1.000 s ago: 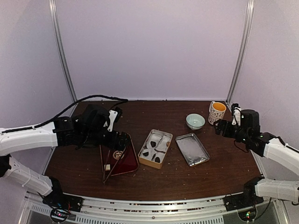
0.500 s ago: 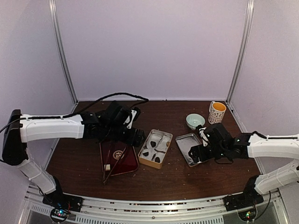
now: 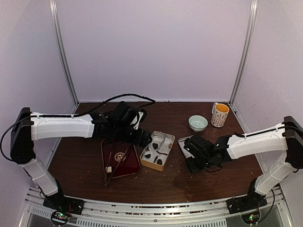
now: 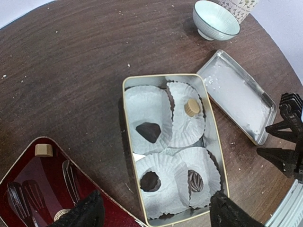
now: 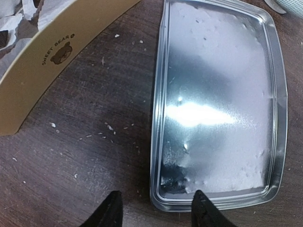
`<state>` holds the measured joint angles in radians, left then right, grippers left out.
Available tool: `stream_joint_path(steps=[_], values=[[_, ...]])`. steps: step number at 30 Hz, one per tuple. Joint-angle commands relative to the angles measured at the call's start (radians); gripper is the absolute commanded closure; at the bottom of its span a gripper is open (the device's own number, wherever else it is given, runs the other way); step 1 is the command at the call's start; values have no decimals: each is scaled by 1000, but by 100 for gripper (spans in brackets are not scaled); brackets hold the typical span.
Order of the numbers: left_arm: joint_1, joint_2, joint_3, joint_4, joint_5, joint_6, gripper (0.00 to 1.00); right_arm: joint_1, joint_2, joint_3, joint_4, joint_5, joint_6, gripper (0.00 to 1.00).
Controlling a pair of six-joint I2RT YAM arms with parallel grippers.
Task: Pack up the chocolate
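Three dark-brown chocolate pieces [image 4: 149, 131], [image 4: 150, 181], [image 4: 195, 180] lie in white paper cups inside an open rectangular tin [image 4: 161, 76], with a small tan round piece [image 4: 191, 107] in another cup. My left gripper [image 4: 154, 215] hangs open above the tin's near end [image 3: 158, 150], one finger on each side and touching nothing. The tin's silver lid [image 5: 218, 104] lies upside down to the right of it. My right gripper [image 5: 157, 213] is open just above the lid's near left corner, fingers apart with nothing held.
A red tray [image 4: 28, 189] with cutlery and a small pale cube [image 4: 43, 150] lies left of the tin. A pale bowl [image 3: 198, 123] and a mug with an orange inside [image 3: 220, 113] stand at the back right. Crumbs dot the dark wooden table.
Both arms swung in from the sides: the left now hovers over the tin, the right over the lid's near corner. The right jaws have narrowed; the left barely changed.
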<state>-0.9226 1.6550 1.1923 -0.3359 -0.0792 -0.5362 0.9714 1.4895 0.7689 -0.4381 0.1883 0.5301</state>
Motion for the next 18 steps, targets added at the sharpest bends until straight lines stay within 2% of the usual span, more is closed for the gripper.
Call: stream_joint_path(steps=[1, 13, 18], values=[[8, 20, 33, 31, 19, 11, 22, 21, 48, 48, -27, 46, 8, 58], [11, 29, 36, 16, 13, 28, 24, 27, 147, 92, -43, 54, 27, 68], [11, 28, 39, 5, 9, 31, 24, 27, 148, 87, -39, 58, 26, 79]])
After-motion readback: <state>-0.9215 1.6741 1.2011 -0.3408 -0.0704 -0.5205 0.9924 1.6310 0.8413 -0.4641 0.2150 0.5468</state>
